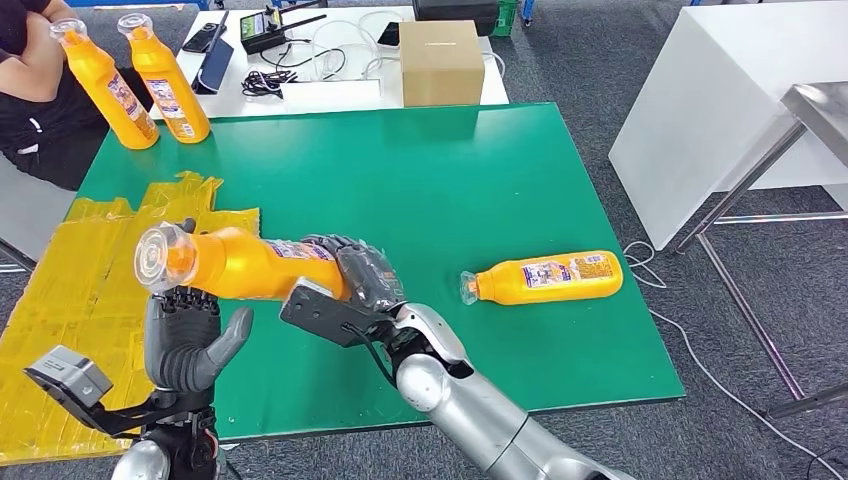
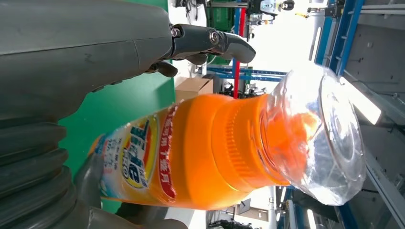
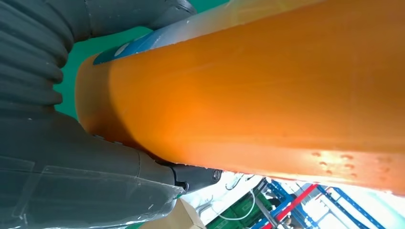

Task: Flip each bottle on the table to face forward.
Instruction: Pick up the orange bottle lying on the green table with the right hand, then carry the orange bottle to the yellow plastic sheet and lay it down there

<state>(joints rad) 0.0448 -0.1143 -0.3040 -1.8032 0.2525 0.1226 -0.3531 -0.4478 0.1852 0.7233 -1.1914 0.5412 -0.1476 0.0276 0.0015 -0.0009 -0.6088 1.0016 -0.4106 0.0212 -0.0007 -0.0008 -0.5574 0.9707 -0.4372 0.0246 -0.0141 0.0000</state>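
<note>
Held bottle point(image 1: 240, 264): orange, clear cap, lying level above the green worktop point(image 1: 450, 170); my right hand point(image 1: 355, 280) wraps its base end, fingers closed around the body.
My left hand point(image 1: 185, 335): beneath the cap end, palm up, fingers spread, not gripping; whether it touches the bottle I cannot tell.
Second bottle point(image 1: 545, 277): lying on its side on the worktop, right of my arm.
Two upright bottles point(image 1: 135, 85): far left corner, beside a person's arm point(image 1: 35, 60).
Cardboard box point(image 1: 441, 62): on the white table behind.
</note>
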